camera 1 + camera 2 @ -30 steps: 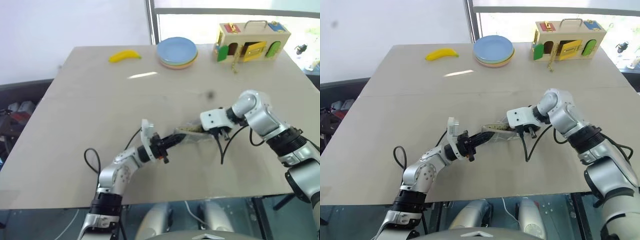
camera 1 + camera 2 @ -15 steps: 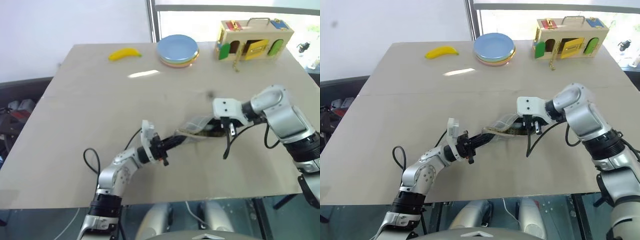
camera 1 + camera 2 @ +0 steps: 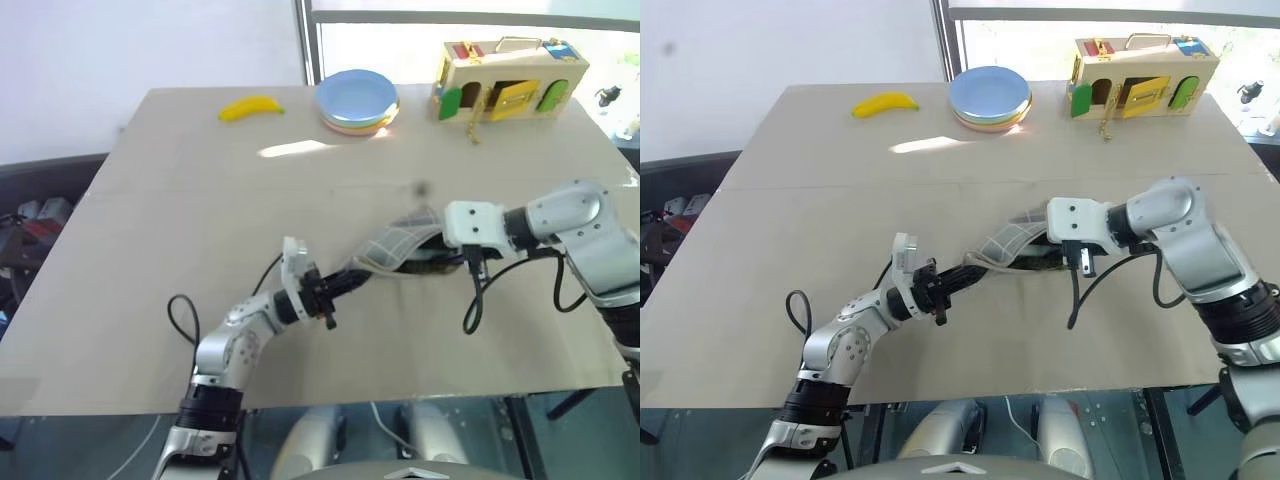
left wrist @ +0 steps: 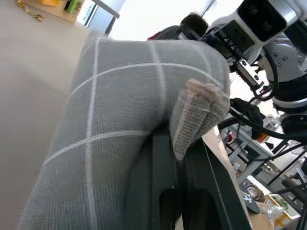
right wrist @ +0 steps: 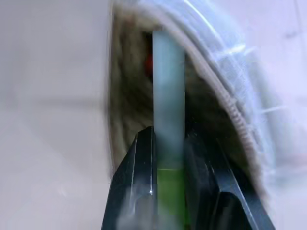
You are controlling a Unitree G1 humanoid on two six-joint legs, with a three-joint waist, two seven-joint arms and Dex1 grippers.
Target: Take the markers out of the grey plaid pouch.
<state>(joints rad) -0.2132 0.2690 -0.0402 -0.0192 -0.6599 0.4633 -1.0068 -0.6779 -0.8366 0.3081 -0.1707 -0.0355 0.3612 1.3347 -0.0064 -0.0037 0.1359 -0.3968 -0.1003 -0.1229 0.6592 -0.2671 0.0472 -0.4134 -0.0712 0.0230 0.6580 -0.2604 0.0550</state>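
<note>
The grey plaid pouch (image 3: 398, 243) lies mid-table, its right end lifted and arched. My left gripper (image 3: 352, 283) is shut on the pouch's left corner; the left wrist view shows the fabric (image 4: 120, 96) pinched between the fingers. My right gripper (image 3: 432, 262) is at the pouch's open mouth (image 5: 230, 96), shut on the pale green marker (image 5: 168, 81). The marker's far end still reaches into the opening. A red cap (image 5: 149, 61) shows deep inside the pouch beside it.
A yellow banana (image 3: 251, 107) and a stack of pastel plates (image 3: 356, 100) sit at the table's far edge. A wooden latch box (image 3: 510, 80) stands at the far right. A black cable loops off each wrist onto the table.
My right gripper has drawn back to the right and upward with the green marker, and the pouch's right end has risen and arched with it. The left gripper has stayed put.
</note>
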